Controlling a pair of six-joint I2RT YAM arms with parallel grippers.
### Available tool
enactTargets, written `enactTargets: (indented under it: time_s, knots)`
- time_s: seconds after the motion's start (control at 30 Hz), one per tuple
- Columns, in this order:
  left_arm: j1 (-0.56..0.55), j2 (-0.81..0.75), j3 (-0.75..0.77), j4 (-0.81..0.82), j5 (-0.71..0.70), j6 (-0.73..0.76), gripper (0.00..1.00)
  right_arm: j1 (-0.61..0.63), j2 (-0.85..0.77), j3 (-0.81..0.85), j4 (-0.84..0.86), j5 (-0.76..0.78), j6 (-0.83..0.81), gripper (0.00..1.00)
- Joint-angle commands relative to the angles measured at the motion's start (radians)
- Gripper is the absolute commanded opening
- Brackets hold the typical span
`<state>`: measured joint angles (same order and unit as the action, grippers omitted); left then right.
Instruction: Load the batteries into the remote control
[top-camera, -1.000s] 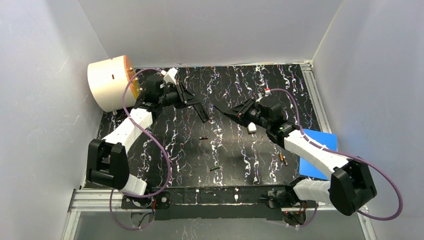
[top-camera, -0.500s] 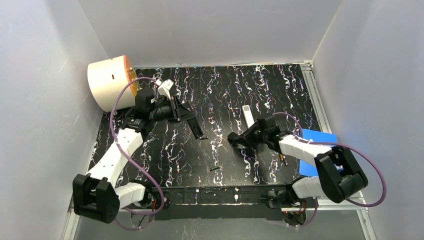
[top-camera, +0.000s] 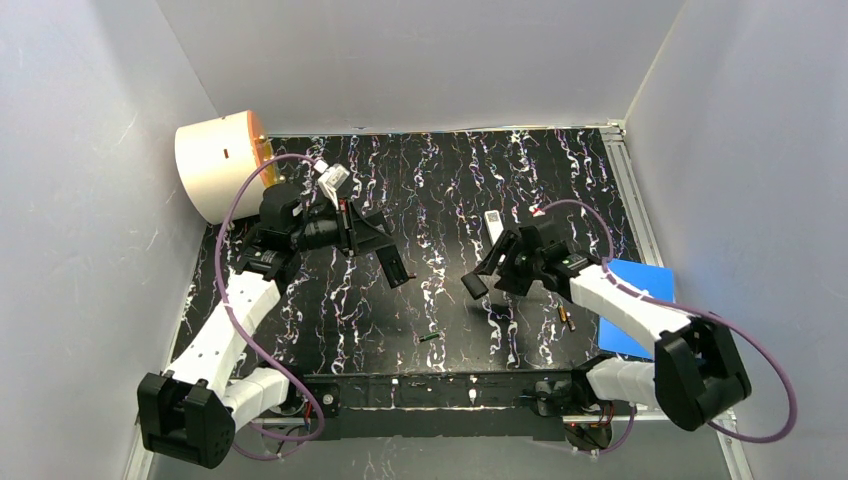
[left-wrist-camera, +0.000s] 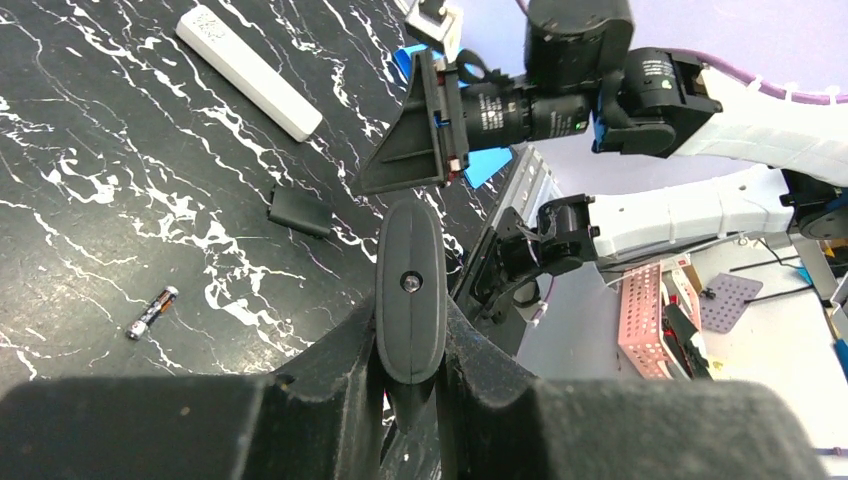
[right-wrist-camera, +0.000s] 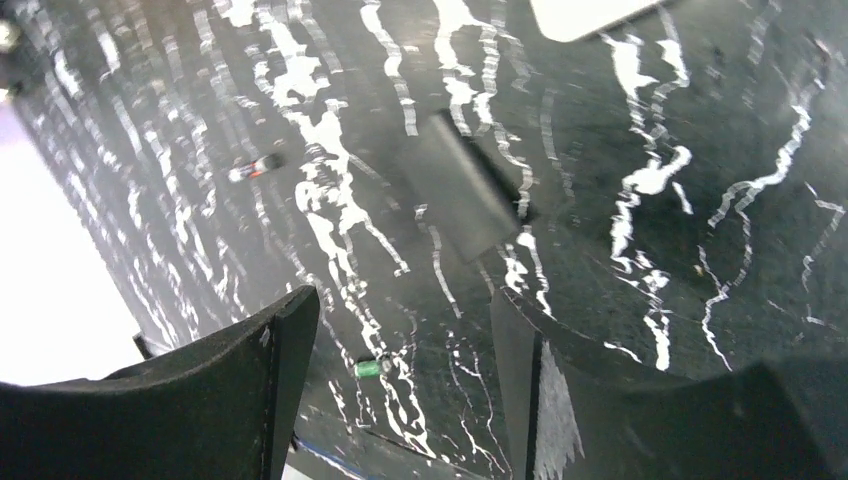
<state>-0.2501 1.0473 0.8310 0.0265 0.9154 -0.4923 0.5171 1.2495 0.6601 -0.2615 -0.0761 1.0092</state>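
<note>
1. Black marbled surface (top-camera: 440, 180) carries the white remote (top-camera: 494, 228). A small black cover (right-wrist-camera: 470, 200), apparently the battery door, lies flat near its end.
2. Loose batteries lie well apart: a green cell (top-camera: 428, 338) towards the front edge, a black-and-gold cell (left-wrist-camera: 152, 312) near the left arm, and a third cell (top-camera: 566, 320) just beside the blue pad (top-camera: 640, 300).
3. State of right tool (right-wrist-camera: 405, 305): released, jaws spread above the cover, nothing between them.
4. State of left tool (left-wrist-camera: 410, 230): clenched on a black device.
5. Judgement: fetching a cell comes next. Set the jaws across its length, descend squarely and close on its middle, since thin cylinders roll.
6. Whether the remote's compartment faces up cannot be told; confirm before inserting.
</note>
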Motion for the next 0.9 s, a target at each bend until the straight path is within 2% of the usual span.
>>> enactTargets:
  time_s: [0.0,0.13,0.27,0.53,0.63,0.73,0.83,0.87]
  knots:
    - [0.002,-0.026,0.038,0.021,0.077,0.040,0.00,-0.002,-0.100,0.062,0.087,-0.171,-0.284,0.74]
    - [0.002,-0.031,0.060,0.028,0.091,0.029,0.00,0.019,-0.157,0.144,0.206,-0.480,-0.449,0.84]
    - [-0.002,-0.020,0.095,0.030,0.134,0.002,0.00,0.063,-0.152,0.249,0.312,-0.641,-0.460,0.95]
    - [-0.032,0.005,0.188,0.048,0.211,-0.083,0.00,0.184,-0.040,0.342,0.552,-0.681,-0.366,0.96]
    - [-0.036,0.010,0.207,0.083,0.224,-0.123,0.00,0.201,0.010,0.343,0.692,-0.741,-0.281,0.91]
    - [-0.036,0.019,0.202,0.177,0.229,-0.208,0.00,0.215,0.037,0.343,0.815,-0.800,-0.203,0.82]
    - [-0.038,0.037,0.232,0.243,0.166,-0.344,0.00,0.220,0.060,0.372,0.826,-0.822,-0.163,0.65]
    - [-0.044,0.040,0.235,0.278,0.149,-0.385,0.00,0.220,0.077,0.386,0.837,-0.832,-0.129,0.56]
